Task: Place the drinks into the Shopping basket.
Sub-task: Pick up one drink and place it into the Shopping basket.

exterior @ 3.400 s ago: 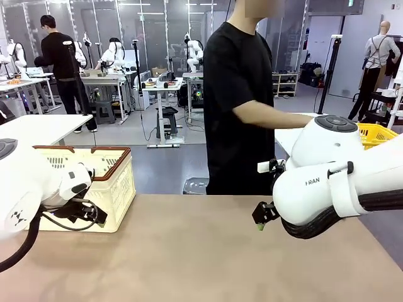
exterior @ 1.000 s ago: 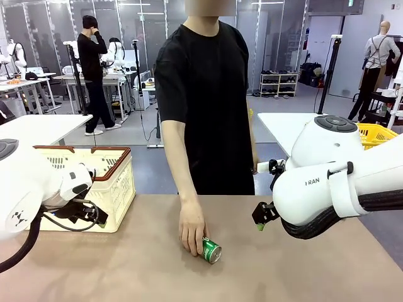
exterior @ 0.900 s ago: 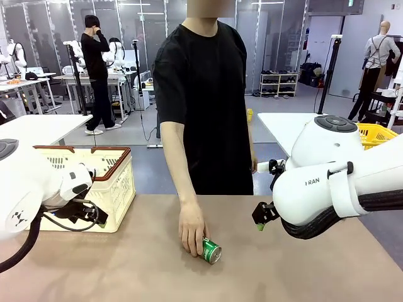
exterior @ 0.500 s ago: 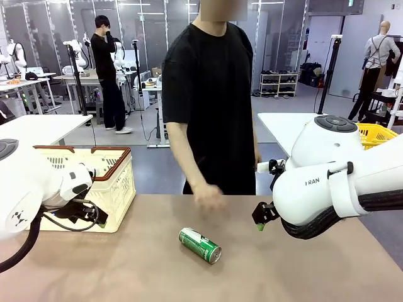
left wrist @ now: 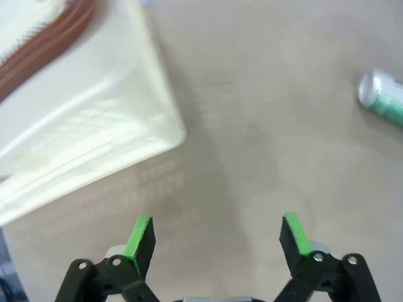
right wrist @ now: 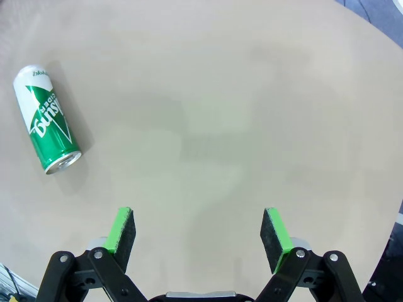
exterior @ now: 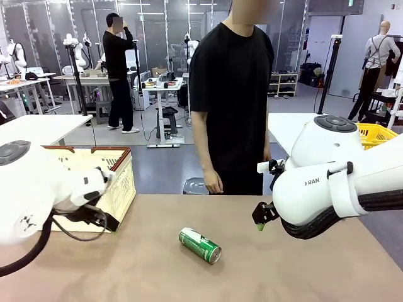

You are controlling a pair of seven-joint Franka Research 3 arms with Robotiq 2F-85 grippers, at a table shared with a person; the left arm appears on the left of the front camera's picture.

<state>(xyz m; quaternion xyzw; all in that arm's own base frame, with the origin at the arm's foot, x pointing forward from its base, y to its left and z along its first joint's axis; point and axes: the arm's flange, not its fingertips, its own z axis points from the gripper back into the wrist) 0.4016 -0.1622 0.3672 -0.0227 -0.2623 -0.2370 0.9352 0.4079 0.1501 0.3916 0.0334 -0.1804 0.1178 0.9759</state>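
Observation:
One of the drinks, a green can with white lettering, lies on its side on the table's middle, apart from both grippers. The right wrist view has this can at the upper left, and in the left wrist view its silver end sits at the right edge. The cream Shopping basket with a brown rim stands at the table's far left; its corner is close ahead of my left gripper, which is open and empty. My right gripper hangs open over bare table, to the right of the can.
A person in a black shirt stands at the far edge, one hand hanging down off the table. A yellow mesh basket sits on another table behind my right arm. Bare tabletop surrounds the can.
The person let go of the green can, drew the hand back and stepped to the right. The can stays lying where it was left. My left arm shifted slightly right.

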